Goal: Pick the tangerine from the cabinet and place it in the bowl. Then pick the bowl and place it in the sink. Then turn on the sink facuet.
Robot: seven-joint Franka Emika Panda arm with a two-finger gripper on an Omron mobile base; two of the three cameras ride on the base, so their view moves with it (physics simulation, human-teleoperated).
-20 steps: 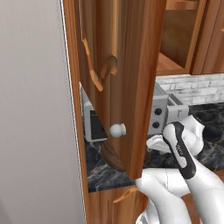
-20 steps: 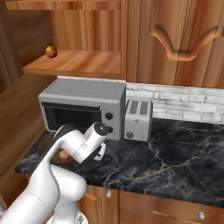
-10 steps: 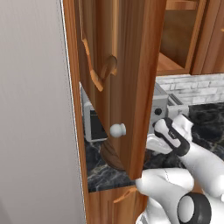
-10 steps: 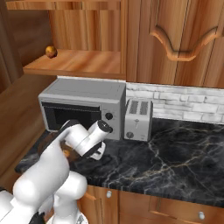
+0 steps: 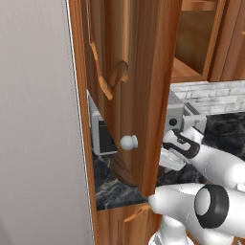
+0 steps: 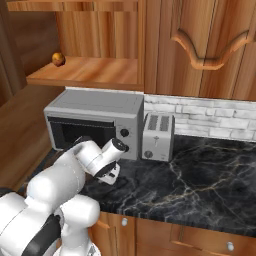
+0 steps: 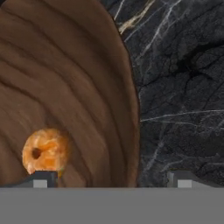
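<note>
Arm: We are seeing the arm (image 6: 60, 175) bending low over the black counter (image 6: 200, 180), right in front of the microwave (image 6: 95, 107).
Hand: It is pointing down at the bowl (image 7: 78, 87), hanging above it and not touching it.
Jaws: The gripper (image 7: 111, 180) is standing wide open and is holding nothing. One finger tip is sitting over the bowl and the other over the counter.
Tangerine: The tangerine (image 7: 46, 151) is lying inside the bowl, near one finger tip.
Bowl: It is sitting on the counter, partly behind the open cabinet door (image 5: 139, 72) in the left base view.
Shelf: We are also seeing a small round orange thing (image 6: 58, 59) sitting on the cabinet shelf (image 6: 90, 72) above the microwave.
Writing: The little marks on the toaster (image 6: 159, 130) are too small for us to read.
</note>
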